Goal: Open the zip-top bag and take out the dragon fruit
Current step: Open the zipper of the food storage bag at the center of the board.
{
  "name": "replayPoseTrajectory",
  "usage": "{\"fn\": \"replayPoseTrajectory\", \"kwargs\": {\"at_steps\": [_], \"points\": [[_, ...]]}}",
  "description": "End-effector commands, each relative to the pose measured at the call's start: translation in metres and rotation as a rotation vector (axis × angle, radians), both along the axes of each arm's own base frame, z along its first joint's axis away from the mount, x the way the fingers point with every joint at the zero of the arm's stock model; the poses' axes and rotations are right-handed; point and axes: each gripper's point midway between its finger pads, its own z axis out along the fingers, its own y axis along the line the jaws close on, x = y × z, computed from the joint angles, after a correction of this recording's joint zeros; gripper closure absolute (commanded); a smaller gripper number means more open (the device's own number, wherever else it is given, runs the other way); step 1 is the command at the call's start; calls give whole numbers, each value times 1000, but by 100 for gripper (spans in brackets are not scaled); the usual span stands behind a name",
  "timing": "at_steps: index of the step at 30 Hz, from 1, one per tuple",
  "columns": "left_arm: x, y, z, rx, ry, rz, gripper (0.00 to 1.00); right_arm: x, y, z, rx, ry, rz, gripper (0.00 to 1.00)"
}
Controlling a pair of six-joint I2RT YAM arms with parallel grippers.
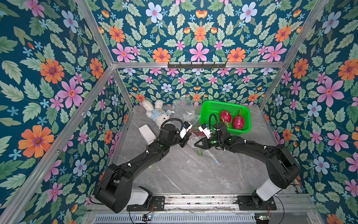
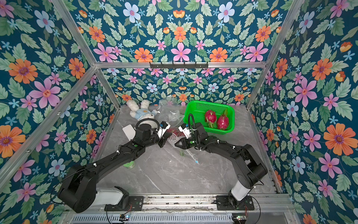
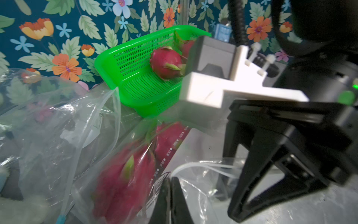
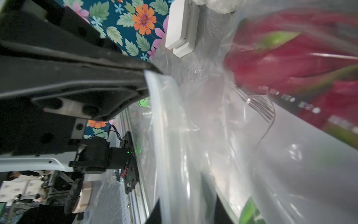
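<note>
In both top views the clear zip-top bag (image 1: 208, 155) lies on the marble table between my two arms, its blue slider toward the front. Dragon fruit (image 3: 124, 184) shows magenta through the film, still inside the bag (image 4: 193, 97). My left gripper (image 3: 170, 186) is shut, pinching the bag's film near the printed edge. My right gripper (image 4: 188, 211) faces it from the other side, jaws a little apart with the bag's rim band running between them. Two more dragon fruit (image 1: 225, 116) (image 1: 238, 122) sit in the green basket (image 1: 224, 102).
A white plush bunny (image 1: 158, 114) lies at the back left, beside a white box (image 1: 147, 133). A second crumpled clear bag (image 1: 184, 110) lies between bunny and basket. A green round lid (image 2: 128, 164) sits under the left arm. Floral walls enclose the table.
</note>
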Motion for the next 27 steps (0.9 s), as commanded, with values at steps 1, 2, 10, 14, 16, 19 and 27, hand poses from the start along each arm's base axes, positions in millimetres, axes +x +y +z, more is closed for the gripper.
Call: {"fn": "replayPoseTrajectory", "kwargs": {"at_steps": [1, 2, 10, 14, 16, 19, 27], "points": [[21, 20, 2, 5, 29, 189, 78, 9, 13, 16, 123, 85, -30, 86], [20, 22, 3, -6, 43, 204, 75, 10, 15, 16, 133, 103, -34, 87], [-20, 33, 12, -224, 156, 221, 32, 30, 15, 15, 189, 209, -94, 95], [-40, 25, -1, -302, 237, 158, 29, 34, 10, 21, 173, 170, -122, 96], [-43, 20, -8, -336, 265, 133, 28, 35, 8, 22, 157, 162, -125, 96], [-39, 11, -11, -372, 274, 105, 27, 33, 9, 21, 154, 177, -117, 96], [-24, -11, -4, -411, 252, 15, 65, 28, 2, 19, 123, 162, -129, 95]]}}
